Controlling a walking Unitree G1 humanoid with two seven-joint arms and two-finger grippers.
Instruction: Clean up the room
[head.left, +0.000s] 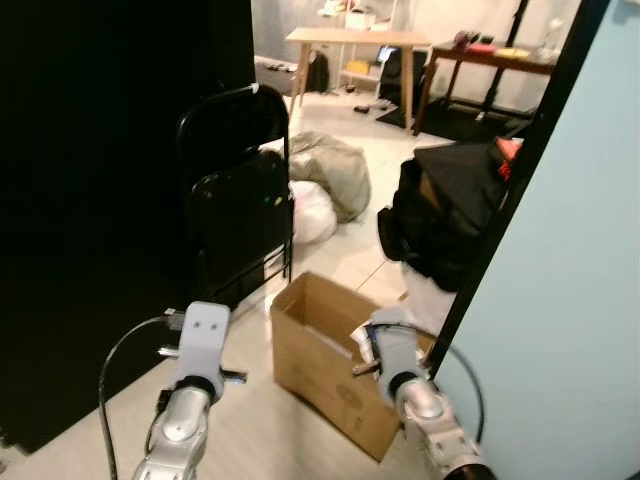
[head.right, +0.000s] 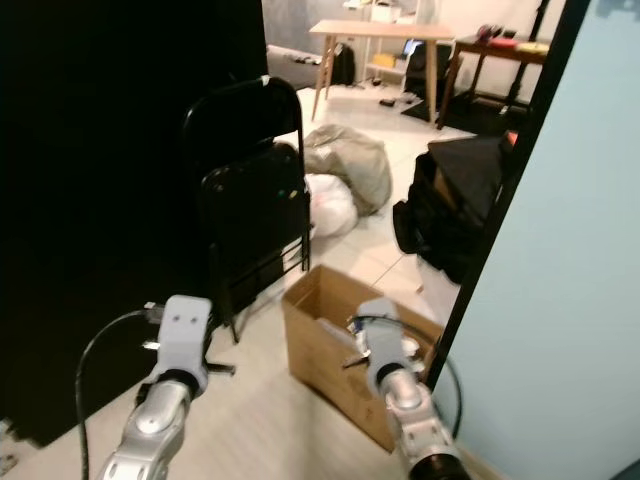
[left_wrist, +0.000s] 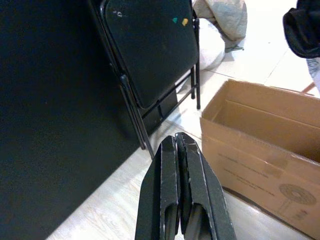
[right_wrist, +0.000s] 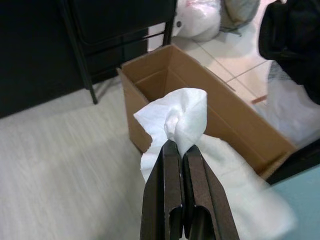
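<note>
The right gripper (right_wrist: 175, 145) pinches a white tissue (right_wrist: 177, 120) just above the open box (right_wrist: 240, 125), likely so it can drop inside. The left gripper (left_wrist: 179, 145), pressed together and empty, waits near the chair (left_wrist: 150, 45)

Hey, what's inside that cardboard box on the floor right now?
The cardboard box is open-topped; a long pale object shows inside, along the near wall. The floor of it is hidden by its near wall and by the white tissue the right gripper holds above it.
</note>
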